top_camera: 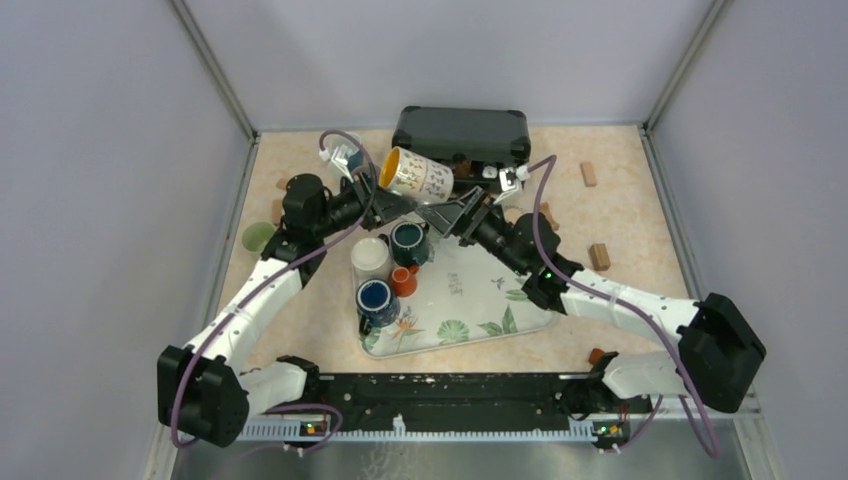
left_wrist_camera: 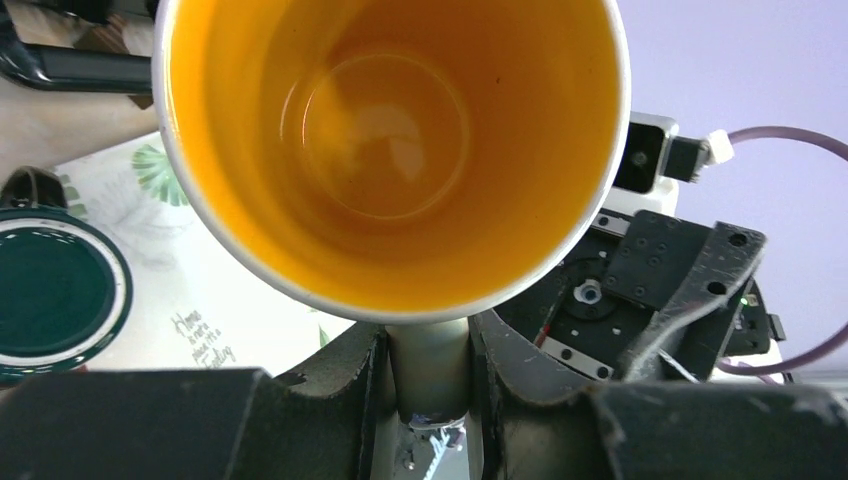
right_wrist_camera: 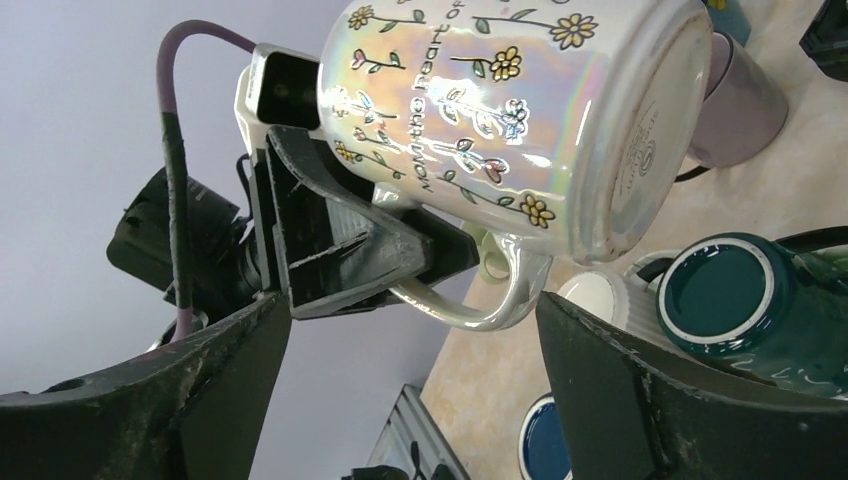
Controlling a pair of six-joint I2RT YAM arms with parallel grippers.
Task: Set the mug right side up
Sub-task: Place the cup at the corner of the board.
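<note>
The mug (top_camera: 417, 175) is white with a flower print and an orange inside. It hangs in the air on its side above the far end of the tray, mouth facing left. My left gripper (top_camera: 385, 205) is shut on its handle (left_wrist_camera: 430, 365), and the orange inside (left_wrist_camera: 390, 140) fills the left wrist view. In the right wrist view the mug's body (right_wrist_camera: 500, 110) and handle (right_wrist_camera: 495, 300) are above my right gripper (right_wrist_camera: 400, 400), which is open and empty. In the top view my right gripper (top_camera: 450, 212) is just right of and below the mug's base.
A leaf-print tray (top_camera: 470, 300) holds a dark green mug (top_camera: 408, 243), a white cup (top_camera: 370, 258), a small orange cup (top_camera: 404, 281) and a blue mug (top_camera: 376, 300). A black case (top_camera: 462, 133) stands behind. Wooden blocks (top_camera: 588, 173) lie at the right. A lilac mug (right_wrist_camera: 735, 100) stands beyond.
</note>
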